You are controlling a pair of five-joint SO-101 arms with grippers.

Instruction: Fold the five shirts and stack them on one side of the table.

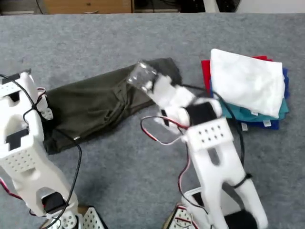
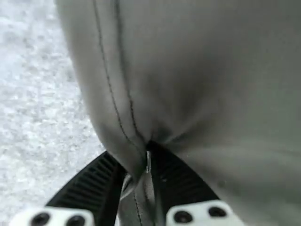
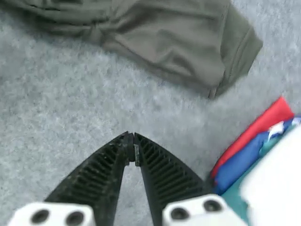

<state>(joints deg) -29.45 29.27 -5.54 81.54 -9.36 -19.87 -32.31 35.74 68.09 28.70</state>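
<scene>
Olive shirt (image 1: 95,107) lies in a long rumpled band on the grey table (image 1: 119,181), one end clamped in the left pincer (image 2: 148,150). The right pincer (image 3: 133,141), tips together and empty, hangs near the other end, beside the stack of four folded shirts (image 1: 248,88).

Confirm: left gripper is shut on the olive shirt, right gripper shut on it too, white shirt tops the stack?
Not quite. The right gripper is shut on nothing: the right wrist view shows it closed over bare table, clear of the olive shirt. The left gripper is shut on that shirt; the white shirt tops the stack.
</scene>
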